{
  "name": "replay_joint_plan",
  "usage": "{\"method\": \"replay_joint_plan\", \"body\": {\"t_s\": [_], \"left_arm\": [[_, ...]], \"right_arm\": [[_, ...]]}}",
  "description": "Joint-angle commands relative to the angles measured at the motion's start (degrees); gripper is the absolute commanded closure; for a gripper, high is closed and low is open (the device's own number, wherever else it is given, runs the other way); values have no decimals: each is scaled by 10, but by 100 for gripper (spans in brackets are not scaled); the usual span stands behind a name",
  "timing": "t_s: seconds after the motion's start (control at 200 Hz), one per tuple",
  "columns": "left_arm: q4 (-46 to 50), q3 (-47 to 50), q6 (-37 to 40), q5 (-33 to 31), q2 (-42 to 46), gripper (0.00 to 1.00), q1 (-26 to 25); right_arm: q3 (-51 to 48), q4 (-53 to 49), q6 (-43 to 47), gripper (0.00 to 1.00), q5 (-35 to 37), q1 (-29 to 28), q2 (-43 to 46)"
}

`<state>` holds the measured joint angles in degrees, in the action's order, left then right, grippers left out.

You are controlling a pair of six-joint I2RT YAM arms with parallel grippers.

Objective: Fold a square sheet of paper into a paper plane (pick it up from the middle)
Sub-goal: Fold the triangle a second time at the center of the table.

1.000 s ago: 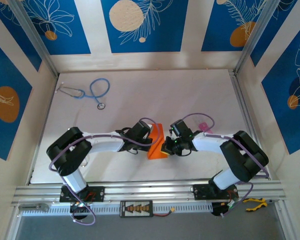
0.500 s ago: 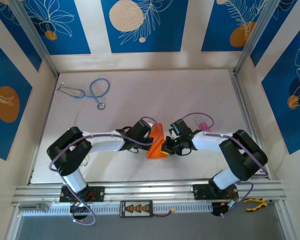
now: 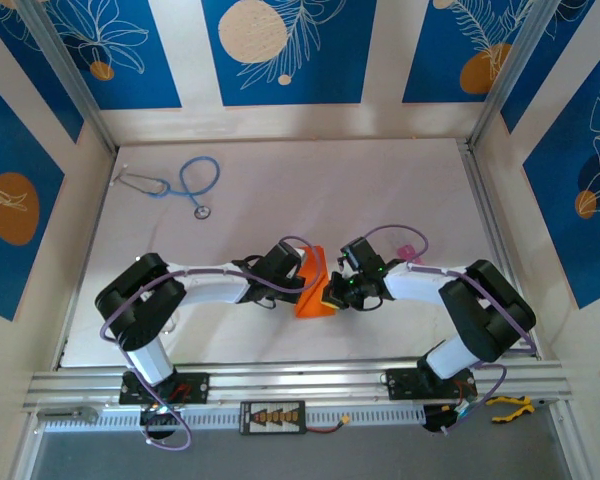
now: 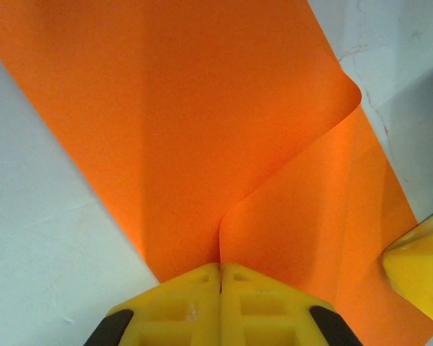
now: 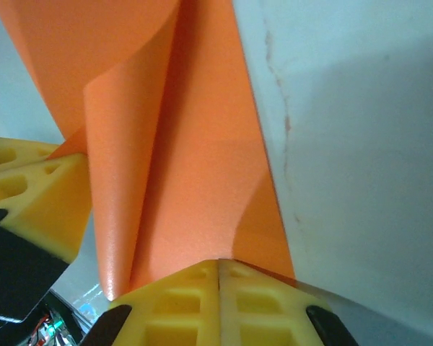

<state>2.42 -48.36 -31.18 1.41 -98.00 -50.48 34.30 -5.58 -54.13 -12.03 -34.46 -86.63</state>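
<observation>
The square sheet of paper is bright orange and lies loosely folded into a long strip at the table's near middle, between my two grippers. My left gripper meets it from the left, my right gripper from the right. In the left wrist view the yellow fingers are pressed together, and a raised crease of the paper runs in between their tips. The right gripper is likewise shut on the paper's edge, where one flap curls up. Each wrist view catches the other gripper's yellow finger.
A blue stethoscope lies at the far left of the white table. A small pink thing sits just behind the right forearm. An aluminium rail runs along the near edge, and patterned walls close in the sides.
Almost nothing has moved. Both grippers stay shut on the paper at the same spot.
</observation>
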Motion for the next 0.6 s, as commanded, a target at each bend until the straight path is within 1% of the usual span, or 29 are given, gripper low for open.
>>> {"method": "replay_joint_plan", "body": {"t_s": [0.0, 0.065, 0.21, 0.405, 0.595], "left_arm": [[9, 9, -5, -6, 1, 100, 4], [8, 7, -3, -4, -1, 100, 4], [8, 0, -1, -2, -5, 100, 4], [9, -2, 0, -2, -5, 100, 4], [11, -2, 2, -2, -6, 100, 5]], "right_arm": [[20, 22, -8, 100, -23, 4, 22], [30, 39, -12, 100, -39, 3, 21], [43, 61, -21, 100, -46, -1, 12], [60, 89, -31, 100, -62, -10, -28], [53, 101, -42, 100, -54, -15, -70]]}}
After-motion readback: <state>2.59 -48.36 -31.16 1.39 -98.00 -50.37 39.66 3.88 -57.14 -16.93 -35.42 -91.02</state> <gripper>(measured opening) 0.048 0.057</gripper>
